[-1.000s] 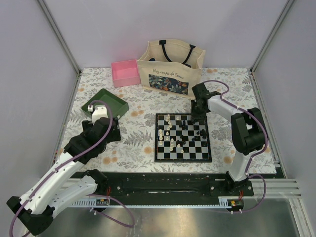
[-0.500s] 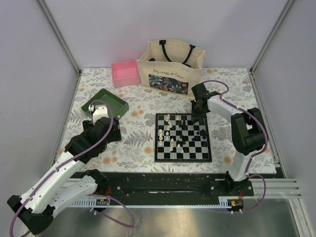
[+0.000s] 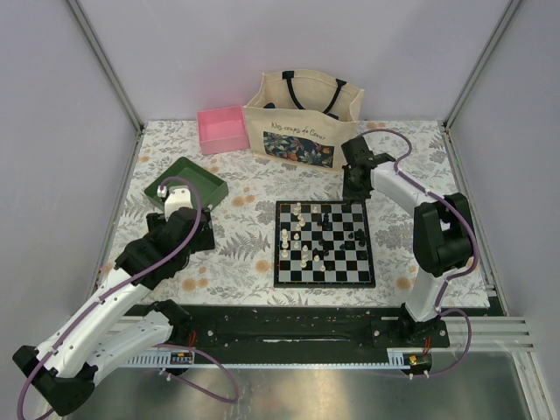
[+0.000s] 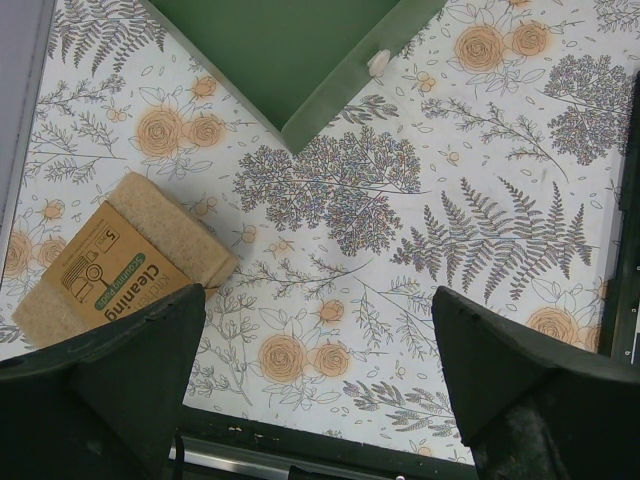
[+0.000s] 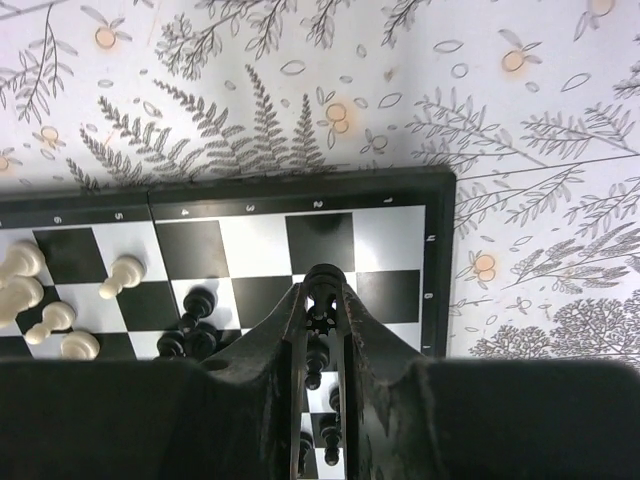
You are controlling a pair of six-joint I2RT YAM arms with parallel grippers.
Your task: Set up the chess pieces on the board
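The board lies in the middle of the table, with cream-white pieces mostly on its left half and black pieces on its right half. My right gripper hangs over the board's far right corner. In the right wrist view the gripper is shut on a black chess piece, held above the board. More black pieces and white pieces stand to the left. My left gripper is open and empty over the floral cloth, left of the board.
A green tray sits at the left, its corner also in the left wrist view. A boxed sponge lies near the left finger. A pink box and a tote bag stand at the back.
My right gripper has lifted and drawn back from the board's far right squares toward its far edge, holding the black piece. The left arm has not moved.
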